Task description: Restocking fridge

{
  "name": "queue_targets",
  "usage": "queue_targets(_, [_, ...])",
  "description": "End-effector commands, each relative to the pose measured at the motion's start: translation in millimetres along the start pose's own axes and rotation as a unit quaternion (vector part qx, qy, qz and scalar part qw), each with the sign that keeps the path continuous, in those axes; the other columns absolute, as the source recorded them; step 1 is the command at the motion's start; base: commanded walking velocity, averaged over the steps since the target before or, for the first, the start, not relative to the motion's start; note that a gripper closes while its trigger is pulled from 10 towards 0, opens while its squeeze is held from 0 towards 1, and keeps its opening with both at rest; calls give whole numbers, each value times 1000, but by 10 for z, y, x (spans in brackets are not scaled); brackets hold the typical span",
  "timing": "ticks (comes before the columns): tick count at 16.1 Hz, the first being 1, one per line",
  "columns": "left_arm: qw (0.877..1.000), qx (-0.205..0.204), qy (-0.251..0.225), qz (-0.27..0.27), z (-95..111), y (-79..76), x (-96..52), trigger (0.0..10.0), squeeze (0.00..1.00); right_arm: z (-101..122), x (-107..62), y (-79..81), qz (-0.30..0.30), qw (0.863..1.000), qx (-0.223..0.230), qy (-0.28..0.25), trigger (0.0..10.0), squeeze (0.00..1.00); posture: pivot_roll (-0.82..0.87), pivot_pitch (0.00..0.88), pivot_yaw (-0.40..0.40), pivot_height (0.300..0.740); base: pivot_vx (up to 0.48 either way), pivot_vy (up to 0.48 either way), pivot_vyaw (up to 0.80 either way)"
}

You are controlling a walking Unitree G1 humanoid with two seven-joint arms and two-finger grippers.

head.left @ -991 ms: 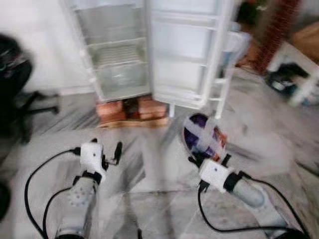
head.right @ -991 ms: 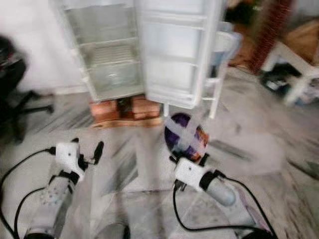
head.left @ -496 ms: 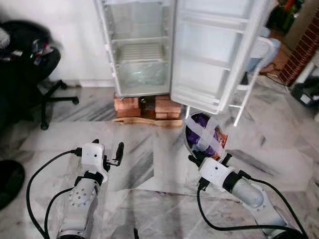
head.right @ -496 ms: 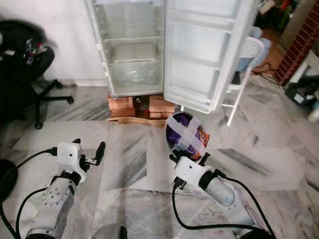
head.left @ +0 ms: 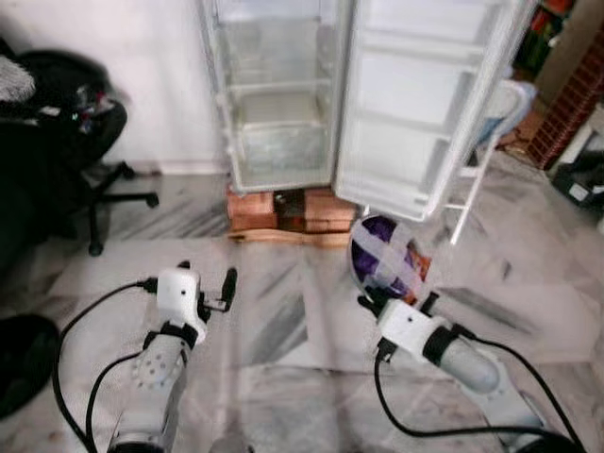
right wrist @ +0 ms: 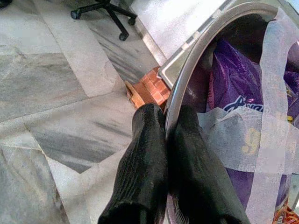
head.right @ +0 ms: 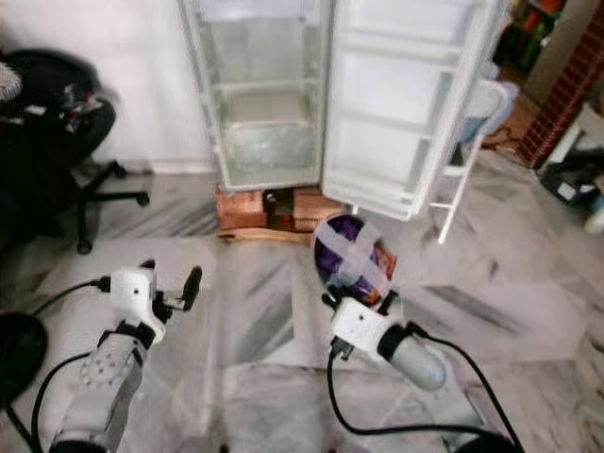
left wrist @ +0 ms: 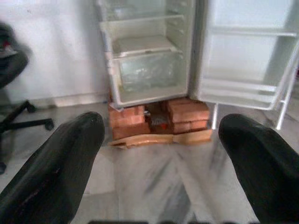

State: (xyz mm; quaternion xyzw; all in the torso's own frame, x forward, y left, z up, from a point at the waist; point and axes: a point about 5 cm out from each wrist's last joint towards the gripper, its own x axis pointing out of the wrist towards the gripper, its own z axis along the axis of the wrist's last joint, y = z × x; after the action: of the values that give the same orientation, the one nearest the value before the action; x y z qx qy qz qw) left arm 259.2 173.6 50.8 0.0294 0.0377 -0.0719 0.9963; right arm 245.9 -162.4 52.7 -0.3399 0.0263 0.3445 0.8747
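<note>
Unmoved: right fingers [right wrist: 161,182] pinch bowl [right wrist: 205,51] rim.

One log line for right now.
right gripper: shut on bowl rim | left gripper: open, empty | fridge: door open, ahead

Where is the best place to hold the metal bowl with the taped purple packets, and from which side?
Best by its thin rim, as the right gripper does: one finger inside the metal bowl, one outside, coming from the edge nearest the robot. The tape crossing the mouth blocks a grasp from above.
</note>
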Motion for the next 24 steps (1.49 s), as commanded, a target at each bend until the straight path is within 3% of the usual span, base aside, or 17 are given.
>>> queue_targets(1, [1000, 10, 2, 2, -7, 52, -8, 10000, 0, 113, 60, -42, -8, 1000, -11, -26, 10000, 0, 64, 52, -16, 740, 270, 398, 0])
queue_targets(16, [1000, 12, -6, -7, -8, 1, 17, 10000, 0, 137, 101, -59, 2, 999, -22, -35, 10000, 0, 63, 46, -25, 740, 325, 351, 0])
queue_targets(24, [1000, 15, 1, -12, -28, -23, 22, 10000, 0, 138, 112, -71, 2, 999, -25, -35, 10000, 0, 61, 53, -28, 740, 466, 0, 0])
